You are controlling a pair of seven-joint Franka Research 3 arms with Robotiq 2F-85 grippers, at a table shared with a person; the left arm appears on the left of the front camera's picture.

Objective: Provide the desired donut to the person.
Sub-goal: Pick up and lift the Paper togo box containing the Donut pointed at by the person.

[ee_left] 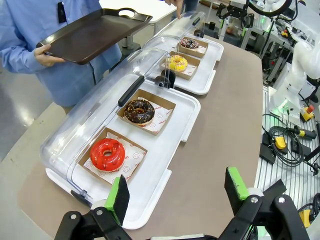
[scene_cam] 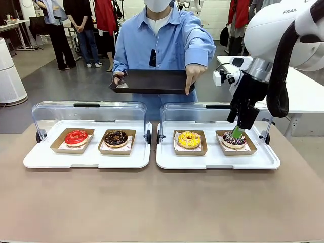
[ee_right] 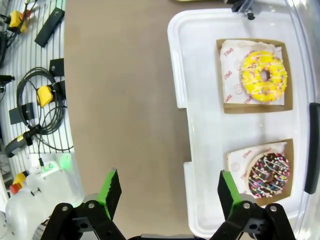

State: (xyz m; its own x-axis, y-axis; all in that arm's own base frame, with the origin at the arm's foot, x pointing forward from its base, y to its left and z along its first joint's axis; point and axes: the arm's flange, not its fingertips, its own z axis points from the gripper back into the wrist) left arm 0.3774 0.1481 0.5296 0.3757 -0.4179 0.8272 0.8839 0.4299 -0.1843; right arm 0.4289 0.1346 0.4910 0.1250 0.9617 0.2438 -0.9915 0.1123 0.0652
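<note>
Brown table [scene_cam: 152,202] from the front, with a busy room behind; two white trays sit side by side under raised clear lids; the left tray [scene_cam: 86,159] holds a red donut [scene_cam: 76,136] and a chocolate donut [scene_cam: 116,137]; the right tray [scene_cam: 217,161] holds a yellow donut [scene_cam: 189,139] and a sprinkled donut [scene_cam: 233,138]; the person [scene_cam: 162,40] stands at the far side, one hand [scene_cam: 118,77] under a dark serving tray [scene_cam: 149,81], the pointing hand [scene_cam: 194,73] aiming a finger down in line with the yellow donut; the right gripper [scene_cam: 237,132] hangs over the sprinkled donut, and contact cannot be judged.

Left wrist view: the left gripper [ee_left: 175,177] stands spread wide with nothing in it, above the table's near edge by the red donut [ee_left: 107,154]; the yellow donut [ee_left: 177,63] lies in the farther tray.

Right wrist view: the right gripper [ee_right: 169,175] is fully spread and holds nothing; the sprinkled donut [ee_right: 269,175] lies just beside one finger [ee_right: 227,187]; the yellow donut [ee_right: 264,76] rests in its paper box farther along the tray.
</note>
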